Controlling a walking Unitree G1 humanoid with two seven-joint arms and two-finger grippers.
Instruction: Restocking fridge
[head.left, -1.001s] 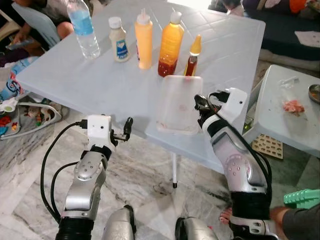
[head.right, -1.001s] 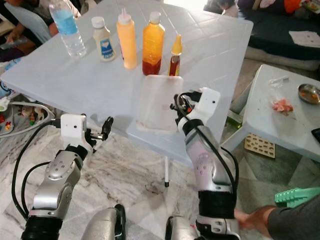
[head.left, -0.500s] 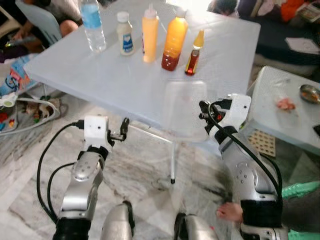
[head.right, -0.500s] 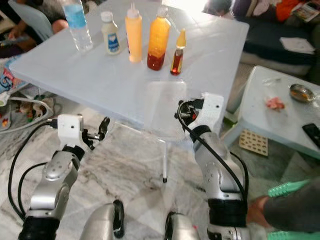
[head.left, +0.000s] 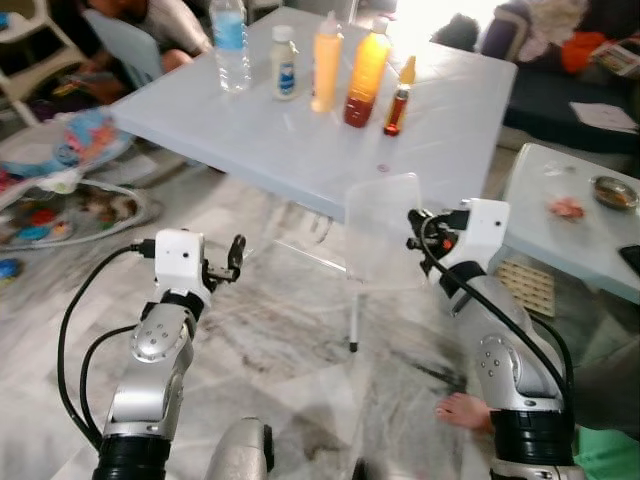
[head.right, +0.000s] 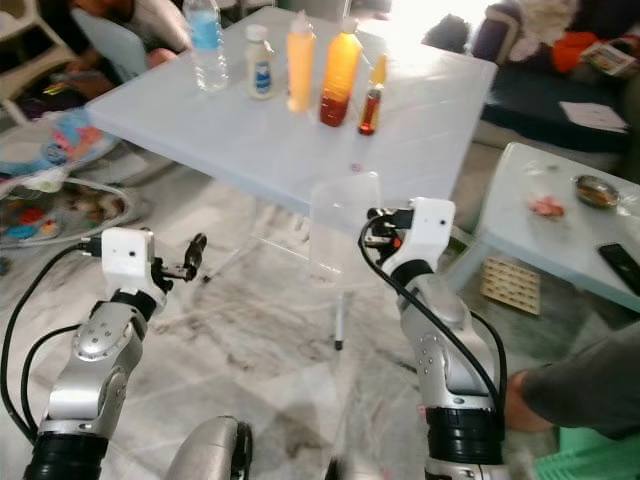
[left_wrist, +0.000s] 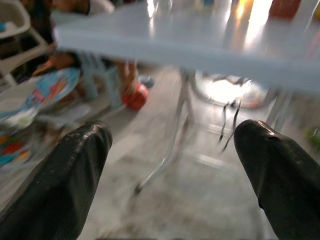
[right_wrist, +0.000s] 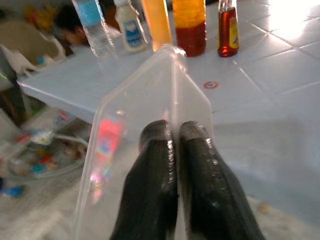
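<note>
My right gripper (head.left: 414, 229) is shut on the wall of a clear plastic container (head.left: 385, 230), pinching its rim (right_wrist: 172, 137). The container (right_wrist: 150, 100) hangs over the floor, just in front of the pale blue table (head.left: 300, 140). At the table's far side stand a water bottle (head.left: 228, 45), a small white bottle (head.left: 285, 62), a yellow squeeze bottle (head.left: 326, 62), an orange sauce bottle (head.left: 366, 75) and a small red sauce bottle (head.left: 400, 95). My left gripper (head.left: 235, 262) is open and empty, at about table height and pointing under the table (left_wrist: 172, 132).
A low white table (head.left: 560, 205) with a small bowl (head.left: 607, 190) stands at the right. A person's bare foot (head.left: 462, 410) is on the marble floor by my right arm. Baby toys and a bouncer (head.left: 70, 190) lie at the left. A person sits behind the table's far left.
The camera has drawn back from the table. The clear container, earlier lying at the table's front edge, now hangs off the table in my right gripper. My left gripper stays open.
</note>
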